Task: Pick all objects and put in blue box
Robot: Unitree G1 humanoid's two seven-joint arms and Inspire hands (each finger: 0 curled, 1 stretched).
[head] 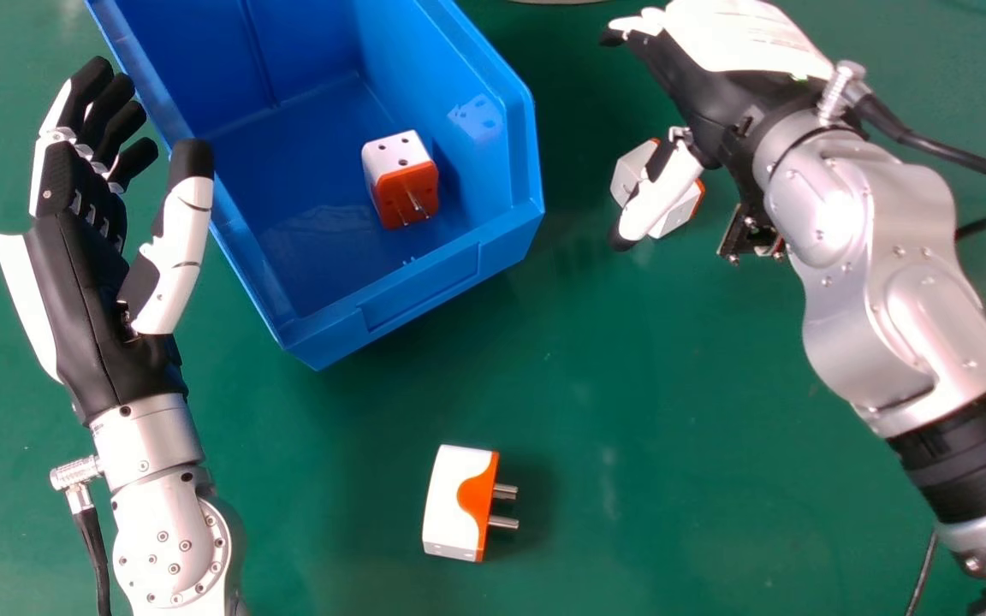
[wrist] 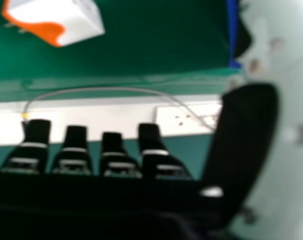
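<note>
The blue box (head: pixel 420 295) holds 1 upright adapter (head: pixel 403 180). Outside, on the desk (head: pixel 673 385), lie a nearer adapter (head: pixel 457 505) and a farther adapter (head: pixel 673 214), partly behind the right hand (head: pixel 720 94). It and the left hand (head: pixel 86 291) have released fingers.

— What's the furniture?
— A glossy green tabletop (head: pixel 630 385), with soft, pale light reflected in patches.
— Anything at its far side?
— Part of a pale, rounded object (head: pixel 557 2), cut off by the head view's edge, so I can't tell what it is.
— And past the table?
— The right hand view has a long white strip (wrist: pixel 116 107) with a socket panel (wrist: pixel 184 120) on it. A thin grey cable (wrist: pixel 116 89) curves across there.
— Beyond that?
— A blurred teal surface (wrist: pixel 94 152), wall or floor, I can't say.
</note>
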